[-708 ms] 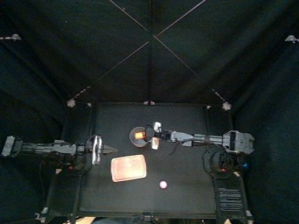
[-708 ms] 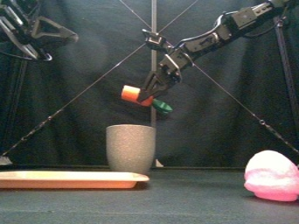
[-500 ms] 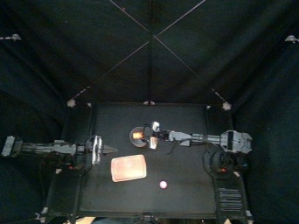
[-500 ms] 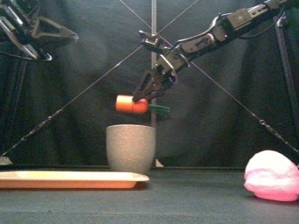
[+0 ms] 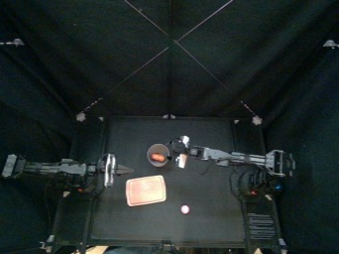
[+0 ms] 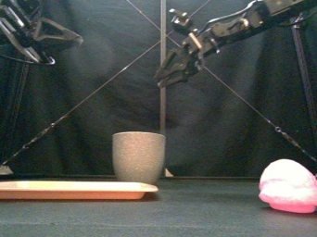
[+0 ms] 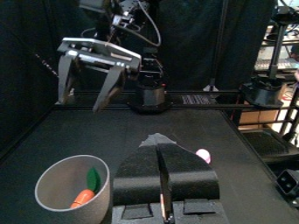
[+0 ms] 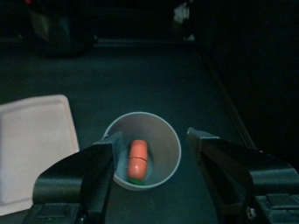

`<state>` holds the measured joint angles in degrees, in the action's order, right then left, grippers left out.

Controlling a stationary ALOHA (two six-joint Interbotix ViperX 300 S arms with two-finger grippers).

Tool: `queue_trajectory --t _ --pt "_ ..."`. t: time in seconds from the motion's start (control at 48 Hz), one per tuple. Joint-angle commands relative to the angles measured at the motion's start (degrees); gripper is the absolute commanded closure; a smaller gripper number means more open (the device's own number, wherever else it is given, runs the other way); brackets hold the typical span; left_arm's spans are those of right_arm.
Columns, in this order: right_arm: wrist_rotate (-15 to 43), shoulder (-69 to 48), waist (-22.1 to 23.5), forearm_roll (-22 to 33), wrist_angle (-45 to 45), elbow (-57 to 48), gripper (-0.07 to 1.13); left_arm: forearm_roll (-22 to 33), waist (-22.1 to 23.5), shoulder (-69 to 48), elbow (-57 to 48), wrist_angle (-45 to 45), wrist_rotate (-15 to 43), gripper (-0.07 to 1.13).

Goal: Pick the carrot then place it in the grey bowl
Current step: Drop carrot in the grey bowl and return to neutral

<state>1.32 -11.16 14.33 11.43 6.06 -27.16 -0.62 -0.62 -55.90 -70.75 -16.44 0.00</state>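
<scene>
The orange carrot [image 8: 139, 161] lies inside the tall grey speckled cup [image 6: 139, 157], its green top showing in the left wrist view [image 7: 84, 194]. My right gripper [image 6: 173, 69] hangs open and empty well above the cup, slightly to its right. In the right wrist view its jaws stand wide on either side of the cup [image 8: 142, 162]. From above, the cup [image 5: 158, 155] sits mid-table with the right gripper [image 5: 179, 154] beside it. My left gripper [image 7: 163, 162] is shut on nothing and rests at the table's left [image 5: 106, 171].
A flat pink tray [image 5: 145, 190] lies in front of the cup, toward the left [image 6: 74, 190]. A pink toy [image 6: 291, 185] sits near the front right [image 5: 185, 209]. The left arm [image 6: 31, 32] is raised at the far left.
The right gripper let go of the carrot, which dropped into the grey cup. The gripper then opened wide and rose higher and a little to the right.
</scene>
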Motion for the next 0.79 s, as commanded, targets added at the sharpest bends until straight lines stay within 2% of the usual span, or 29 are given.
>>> queue_trajectory --t 0.021,0.208,0.333,0.604,0.792 --pt "0.0 -9.3 -1.1 -1.4 -3.6 -4.8 0.11 -0.2 0.1 0.1 0.7 -0.3 0.1 1.08" --pt "-0.1 -22.5 -5.8 -6.0 -9.1 -14.4 0.11 -0.2 0.1 -0.1 0.8 -0.3 0.1 1.08" --pt "-0.1 -30.2 -8.2 -7.5 -9.5 -19.4 0.11 -0.3 0.1 -0.1 0.8 -0.3 0.1 1.08" --pt "0.0 -43.4 -12.0 -8.3 -9.8 -28.7 0.11 -0.3 0.1 -0.4 0.7 -0.3 0.1 1.08" --pt "0.0 -48.5 -13.7 -8.2 -9.8 -33.4 0.11 -0.3 0.1 -0.4 0.7 -0.3 0.1 1.08"
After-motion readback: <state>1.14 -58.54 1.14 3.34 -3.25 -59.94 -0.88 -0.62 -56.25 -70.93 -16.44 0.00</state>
